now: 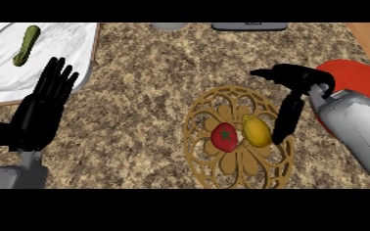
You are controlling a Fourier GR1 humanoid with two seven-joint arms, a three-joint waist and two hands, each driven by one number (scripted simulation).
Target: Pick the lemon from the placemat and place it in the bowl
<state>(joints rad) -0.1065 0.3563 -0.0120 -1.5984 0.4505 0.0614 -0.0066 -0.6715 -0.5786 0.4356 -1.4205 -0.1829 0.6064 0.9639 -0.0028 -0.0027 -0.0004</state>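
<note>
Reaching in from the right edge, the right hand (292, 103) sits over the right rim of the round, tan, openwork placemat (209, 110). Grey forearm behind it, angled toward the lower right corner. Thumb hangs long and nearly straight, pointing down; its tip ends just beside the right flank of the yellow, oval lemon (256, 130). Fingers jut out to the left, well above the fruit. Nothing is enclosed by the hand; whether the thumb tip actually touches the lemon cannot be told.

Lemon lies on the placemat, right of centre, tilted slightly. Just beside it on the left, touching or nearly so, is a red tomato with a green stem end (224, 137).

Red bowl (350, 78) shows at the right edge, partly hidden behind the right hand and forearm. Only its upper curve is visible.

Left hand (42, 107) is at the left edge, open, fingers straight and up, holding nothing.

Speckled brown stone counter (137, 88) underlies everything. White board with a wooden edge (65, 44) lies at the upper left, carrying a green, elongated cucumber (27, 45). Two greyish objects at the top edge are cut off and unidentifiable.
</note>
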